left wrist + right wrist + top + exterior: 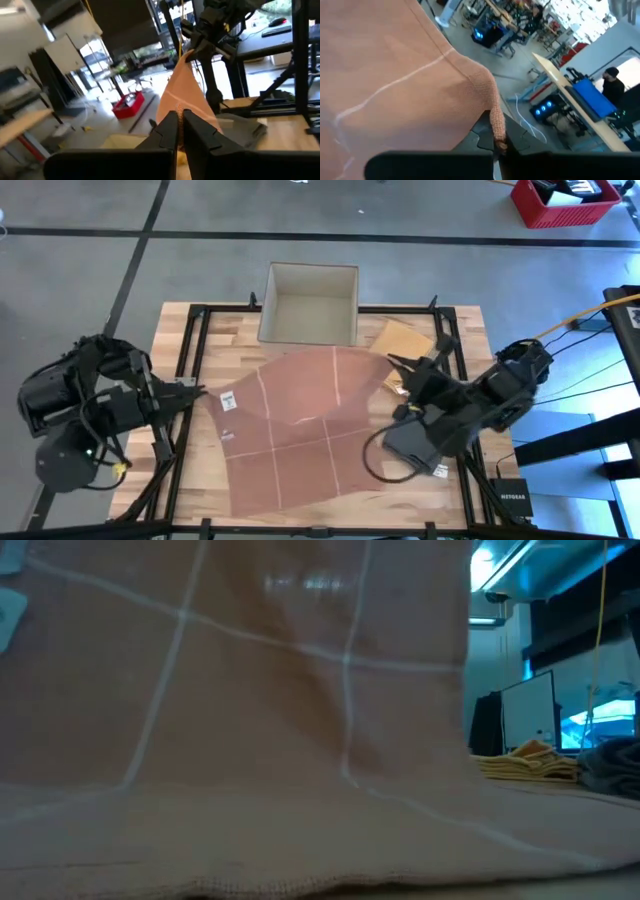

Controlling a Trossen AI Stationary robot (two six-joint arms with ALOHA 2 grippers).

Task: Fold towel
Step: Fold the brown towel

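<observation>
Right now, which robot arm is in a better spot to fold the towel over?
Neither alone: the left end effector and right end effector each pinch a corner of the pink towel, lifting that edge together, so both must carry it over.

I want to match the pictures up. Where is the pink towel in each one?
High: towel mid-table, held between both grippers.
Low: fills most of the picture.
Left wrist: hangs ahead of the fingers.
Right wrist: fills the left side.
Shared landmark: its white stripes.

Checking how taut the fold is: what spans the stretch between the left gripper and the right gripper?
In the high view, only the pink towel spans it, lifted between the left gripper and right gripper, each shut on a corner.
</observation>
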